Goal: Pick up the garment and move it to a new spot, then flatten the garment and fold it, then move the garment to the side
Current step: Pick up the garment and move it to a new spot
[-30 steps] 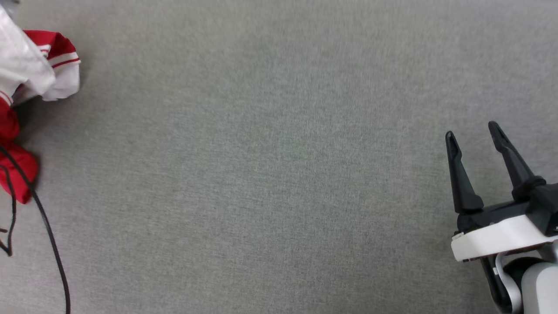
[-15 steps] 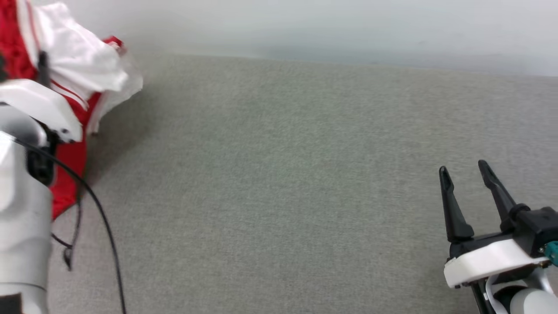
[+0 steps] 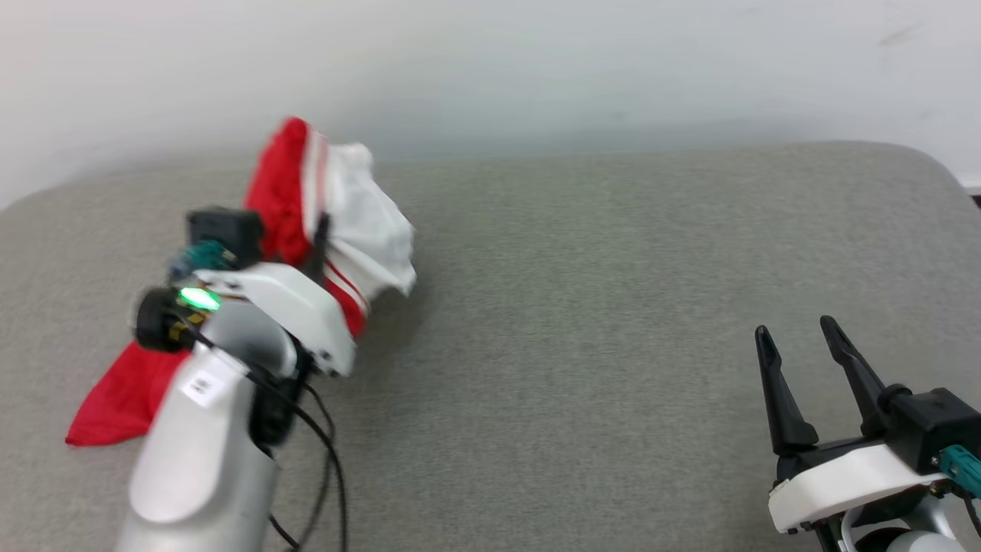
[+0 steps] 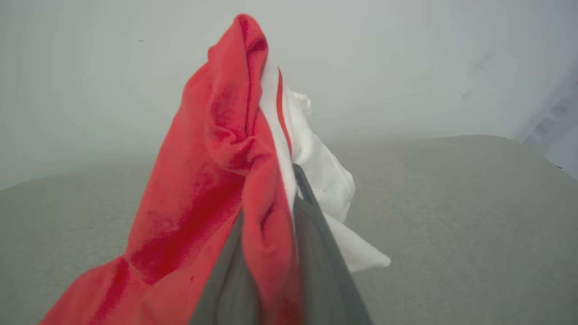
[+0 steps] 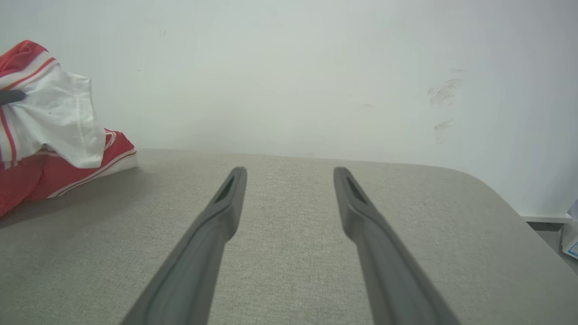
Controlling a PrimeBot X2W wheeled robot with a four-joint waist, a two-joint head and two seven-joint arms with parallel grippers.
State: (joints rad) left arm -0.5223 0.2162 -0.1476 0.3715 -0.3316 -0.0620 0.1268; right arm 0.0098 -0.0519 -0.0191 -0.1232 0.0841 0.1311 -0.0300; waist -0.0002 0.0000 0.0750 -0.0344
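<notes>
At the left of the head view, your left hand (image 3: 310,238) is closed on the shirt (image 3: 360,230). The cloth is bunched between its fingers (image 4: 303,185), and one is half buried in the red fabric. The shirt hangs from that grip in a raised clump over the left part of the grey counter (image 3: 582,307), with a white sleeve and striped trim draped to the right. A red tail trails down to touch the counter at the lower left. Behind it is a pale wall (image 3: 536,69). Well apart at the lower right, your right hand (image 3: 795,328) is open and holds nothing. Its two dark fingers (image 5: 226,203) are spread over bare counter and point toward the wall.
</notes>
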